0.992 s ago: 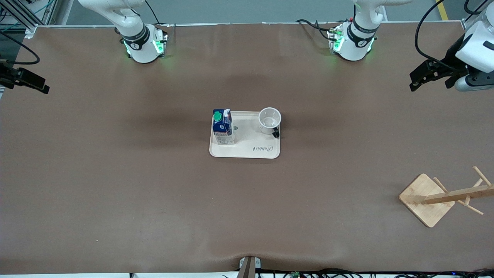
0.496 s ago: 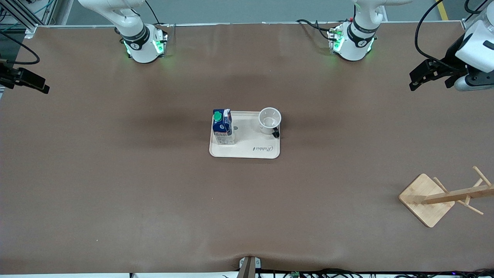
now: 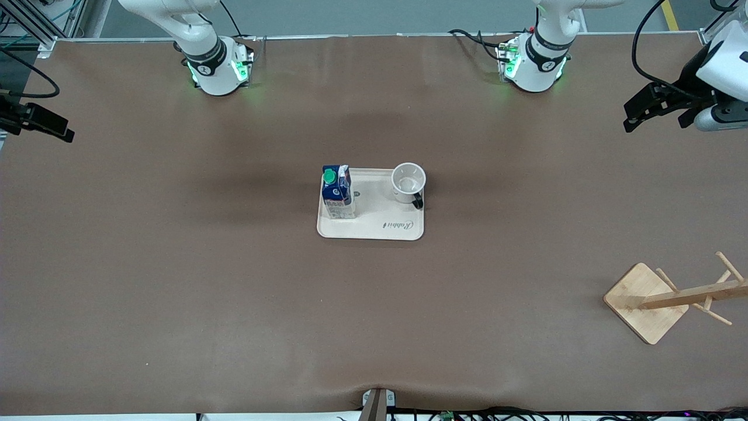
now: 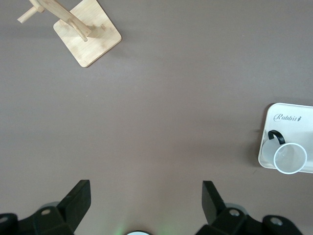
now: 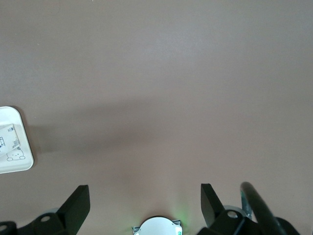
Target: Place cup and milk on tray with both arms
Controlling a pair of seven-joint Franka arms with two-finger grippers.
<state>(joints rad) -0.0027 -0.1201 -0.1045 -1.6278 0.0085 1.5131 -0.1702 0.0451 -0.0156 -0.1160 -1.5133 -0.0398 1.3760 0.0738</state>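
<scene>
The cream "Rabbit" tray lies at the middle of the table. The milk carton stands upright on it at about ten o'clock from the tray's centre, toward the right arm's end. The white mug stands upright and empty at about two o'clock, toward the left arm's end, its black handle pointing toward the front camera. Both rest inside the rim and well apart from each other, so the placing looks done.

Little remains to go wrong, but a few risks stand out. The mug sits close to the tray's edge with its handle just by the rim; a nudge to the tray could tip it over the lip. The carton is tall and narrow and would topple most easily if the table were bumped.

The left gripper hangs over bare table at the left arm's end, fingers spread wide, holding nothing. The right gripper hangs over bare table at the right arm's end, likewise spread and empty. Both are well away from the tray.

The wooden mug rack stands upright at roughly four o'clock from the tray; I judge a low sweep by the left arm could catch its pegs.
</scene>
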